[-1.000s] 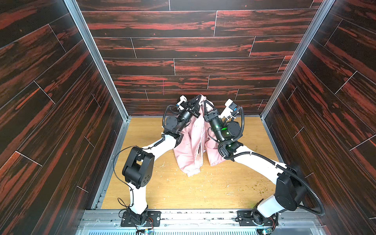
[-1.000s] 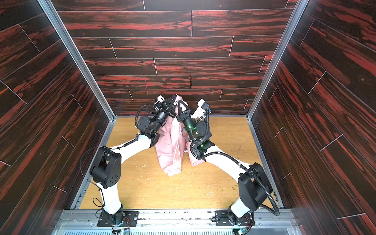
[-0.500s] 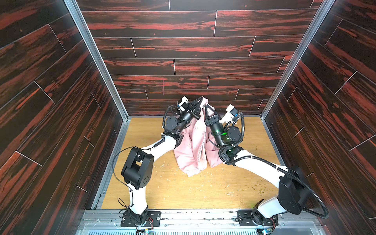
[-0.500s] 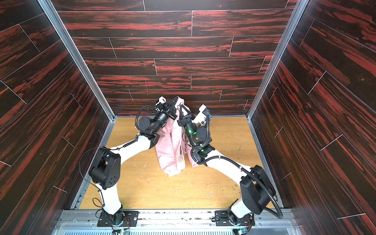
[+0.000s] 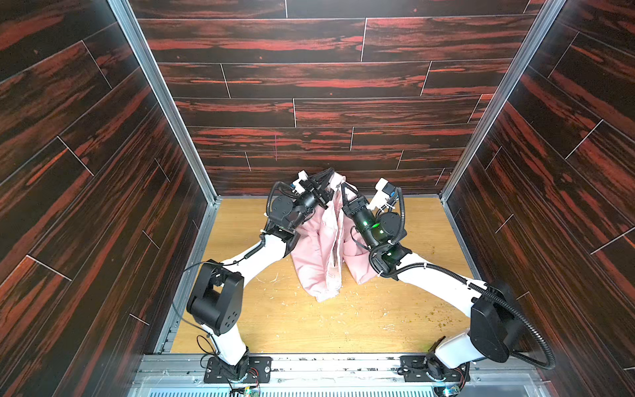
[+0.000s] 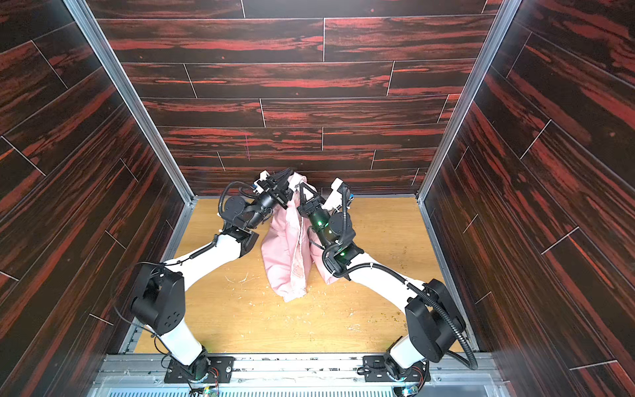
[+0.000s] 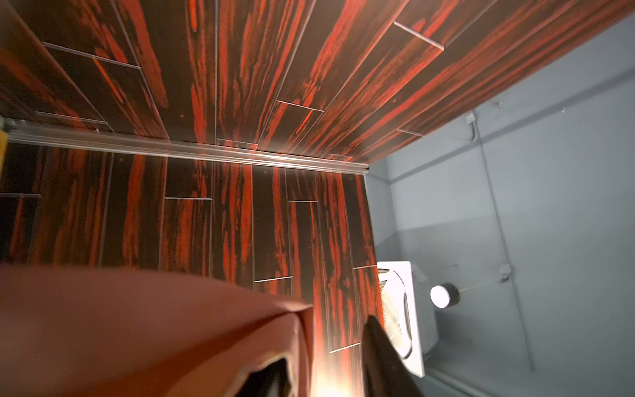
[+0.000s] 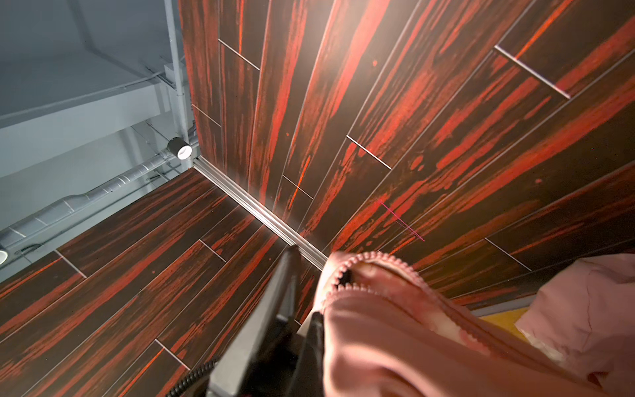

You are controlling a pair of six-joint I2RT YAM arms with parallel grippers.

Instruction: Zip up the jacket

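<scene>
Over the worktop (image 5: 309,326), the right hand (image 5: 343,188) is pinching the jacket (image 5: 316,254) aloft, likely straightening its zipper (image 8: 372,257); the left hand (image 5: 328,177) is gaping beside it.

Dark red-streaked panels (image 5: 326,79) enclose a pale wooden worktop (image 5: 309,326), aluminium posts (image 5: 163,99) at the corners; overhead, a grey ceiling (image 7: 549,172) with a lit lamp (image 7: 443,295).

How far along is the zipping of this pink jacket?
Done: the jacket hangs raised, its hem on the table. In hand: the right gripper is shut on its top edge; the left gripper stands open beside it. Left: the zipper teeth up there look unjoined, so zipping looks undone.
</scene>
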